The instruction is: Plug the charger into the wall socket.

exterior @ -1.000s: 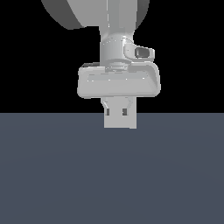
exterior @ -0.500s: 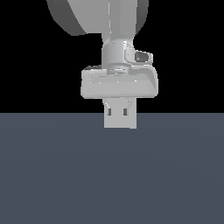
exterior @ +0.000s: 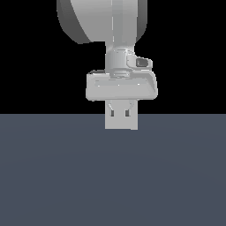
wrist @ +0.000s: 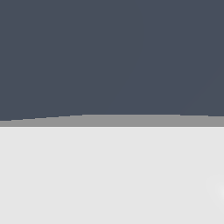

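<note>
In front of the wall socket (exterior: 121,120), my gripper (exterior: 121,106) hangs; jaw state I cannot tell. Gripper has dropped slightly since earlier.

You are looking at a bare simulated test scene: flat slate-grey floor (exterior: 113,176), pure black backdrop (exterior: 26,53), untextured rendered surfaces, no furnishings marking any real room.

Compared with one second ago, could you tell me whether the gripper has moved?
Yes, slightly. Against the unmoved wall socket, the gripper sits a little lower and looks narrower, probably farther from the camera.
</note>
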You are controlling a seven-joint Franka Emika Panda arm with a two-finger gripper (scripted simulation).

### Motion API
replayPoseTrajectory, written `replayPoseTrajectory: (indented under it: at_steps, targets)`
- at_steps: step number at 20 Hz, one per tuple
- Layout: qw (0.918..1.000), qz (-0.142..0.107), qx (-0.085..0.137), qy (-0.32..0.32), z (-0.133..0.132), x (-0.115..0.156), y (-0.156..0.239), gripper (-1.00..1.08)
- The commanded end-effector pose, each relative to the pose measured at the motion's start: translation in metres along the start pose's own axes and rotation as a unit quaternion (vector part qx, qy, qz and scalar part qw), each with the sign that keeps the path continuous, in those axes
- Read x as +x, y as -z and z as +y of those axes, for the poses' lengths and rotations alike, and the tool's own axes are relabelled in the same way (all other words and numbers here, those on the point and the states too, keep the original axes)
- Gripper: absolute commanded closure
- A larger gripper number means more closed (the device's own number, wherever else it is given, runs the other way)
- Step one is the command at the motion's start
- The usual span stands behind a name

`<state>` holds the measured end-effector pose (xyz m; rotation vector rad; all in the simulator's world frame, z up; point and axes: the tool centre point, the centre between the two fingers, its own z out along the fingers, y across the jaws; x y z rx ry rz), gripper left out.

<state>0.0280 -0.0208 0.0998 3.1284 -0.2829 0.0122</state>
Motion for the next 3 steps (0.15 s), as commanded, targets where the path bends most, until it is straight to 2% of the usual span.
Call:
replayPoseTrajectory:
  at_steps: [1,3]
  targets:
    - [1.0000,0.000,0.000,0.000,-0.0002,0.0031,0.0002,1.08]
    - [1.0000,0.000,0.000,0.000,-0.0003,0.0036,0.0002,1.08]
